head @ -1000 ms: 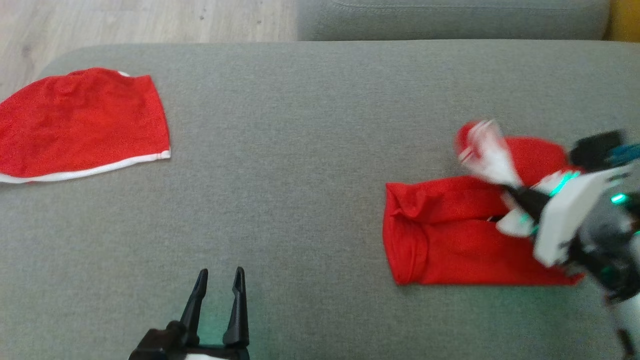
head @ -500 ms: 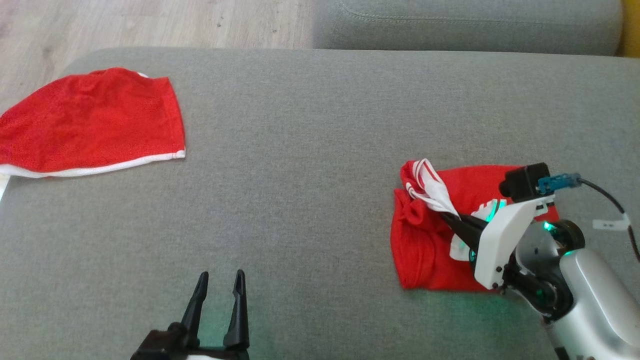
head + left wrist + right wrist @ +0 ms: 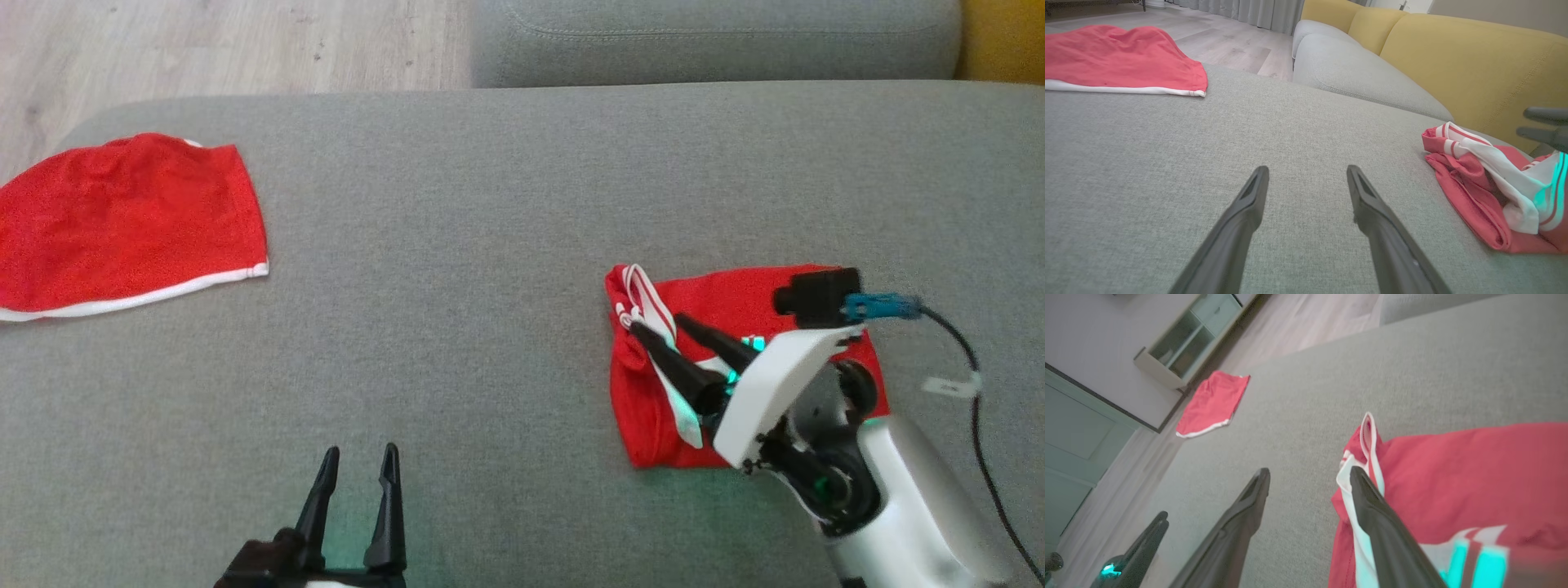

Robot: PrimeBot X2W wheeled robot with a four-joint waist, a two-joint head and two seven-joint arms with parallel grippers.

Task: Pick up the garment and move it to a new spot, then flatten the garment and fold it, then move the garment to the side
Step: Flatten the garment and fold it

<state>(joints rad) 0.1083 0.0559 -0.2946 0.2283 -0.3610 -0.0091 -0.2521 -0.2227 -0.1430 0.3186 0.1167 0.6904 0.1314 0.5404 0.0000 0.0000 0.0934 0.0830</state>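
Note:
The garment [image 3: 735, 302] is red with a white striped band, and it lies folded in a bunch on the right of the grey cushion [image 3: 490, 245]. My right gripper [image 3: 657, 325] hovers over its left end, open, and the white band [image 3: 653, 306] lies loose under its fingers. In the right wrist view the gap of the right gripper [image 3: 1309, 473] shows bare cushion, and one finger crosses the garment [image 3: 1453, 477]. My left gripper [image 3: 357, 457] stands open near the front edge, well left of the garment [image 3: 1474, 179]. In the left wrist view, nothing lies between the fingers of the left gripper [image 3: 1307, 171].
A second red garment with white trim [image 3: 122, 220] lies flat at the cushion's far left edge. Another grey cushion [image 3: 710, 33] and a yellow sofa back [image 3: 1474, 61] stand behind. Wooden floor [image 3: 204, 41] lies beyond the far left. A cable [image 3: 971, 359] trails from my right wrist.
My right gripper has opened and let go of the white band, which dropped onto the garment's left end. The head camera shifted. The left arm has stayed put.

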